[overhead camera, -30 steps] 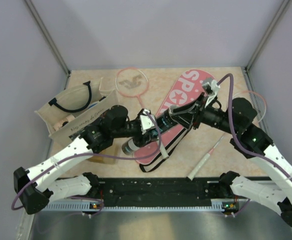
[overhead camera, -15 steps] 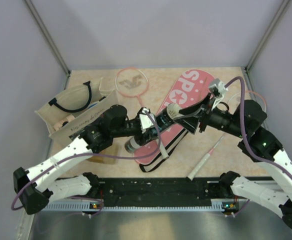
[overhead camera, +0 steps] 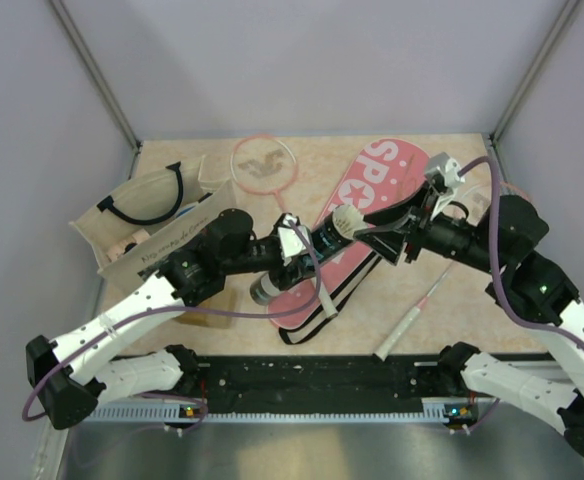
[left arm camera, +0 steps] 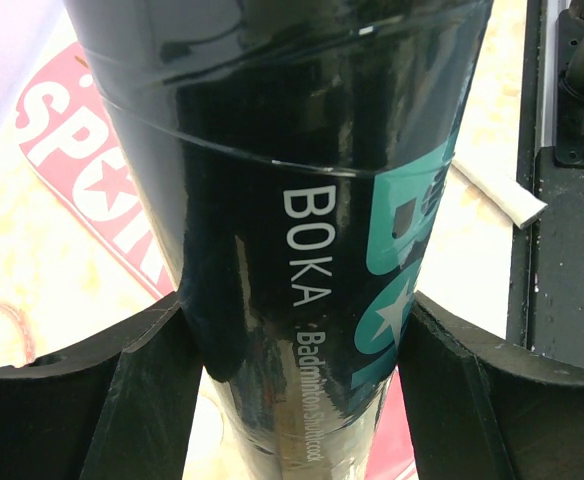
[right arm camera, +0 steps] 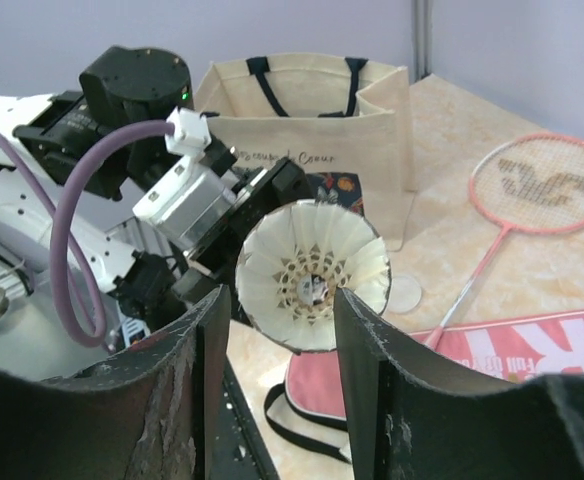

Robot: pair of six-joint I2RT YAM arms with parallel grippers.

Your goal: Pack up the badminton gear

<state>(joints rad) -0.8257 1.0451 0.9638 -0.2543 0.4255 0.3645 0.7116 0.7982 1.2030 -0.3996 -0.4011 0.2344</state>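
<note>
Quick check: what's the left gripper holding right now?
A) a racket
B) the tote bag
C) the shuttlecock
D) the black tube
D: in the left wrist view the left gripper clamps the black tube with the BOKA print from both sides.

2 rackets [overhead camera: 260,163] [overhead camera: 408,322], 1 shuttlecock [right arm camera: 312,272], 1 tube [left arm camera: 302,200]

Black tube with teal lettering [left arm camera: 302,200], raised aslant over the pink racket-shaped "SPORT" cover [overhead camera: 372,180], which lies diagonally mid-table. White feather shuttlecock [overhead camera: 349,221] at the tube's right-hand end. Far pink-rimmed racket [overhead camera: 262,165] lies flat by the far edge. Right pink-rimmed racket [overhead camera: 419,303] lies by the right edge, its head partly hidden.
</note>
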